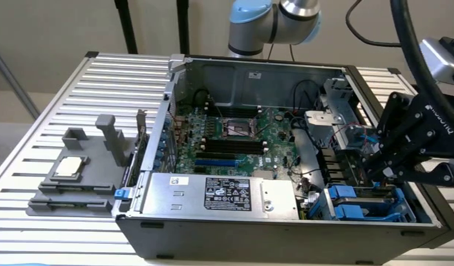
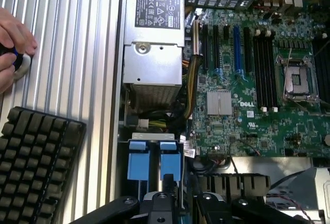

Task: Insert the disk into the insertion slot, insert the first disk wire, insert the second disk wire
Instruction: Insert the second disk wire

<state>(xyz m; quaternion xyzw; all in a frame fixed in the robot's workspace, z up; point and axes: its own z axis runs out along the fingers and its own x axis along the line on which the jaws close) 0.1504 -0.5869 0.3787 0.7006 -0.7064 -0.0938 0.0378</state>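
A ribbed aluminium bench is seen, its long grooves left bare along the exterior view's left edge and across the far left corner. Near the left edge a grey plastic fixture with blocky upright posts is set, and a flat square processor chip with a dull metal lid is laid on it. In the wrist view a person's hand is rested on the ribs beside a black keyboard. The middle of the bench is taken by an open computer case of dark sheet metal, its straight walls closing in the room on all sides. Against its near wall a silver box with a black label is mounted; beyond it a green motherboard, crowded with black slots, is laid flat. At the case's near right corner the insertion slot is found, a grey metal cage with glossy blue plastic rails and tabs, hemmed in by the case wall and cables. Whether those blue tabs belong to the disk cannot be told. The black gripper, angular and matt, is hung just above the cage at the bench's right edge; it is partly open.
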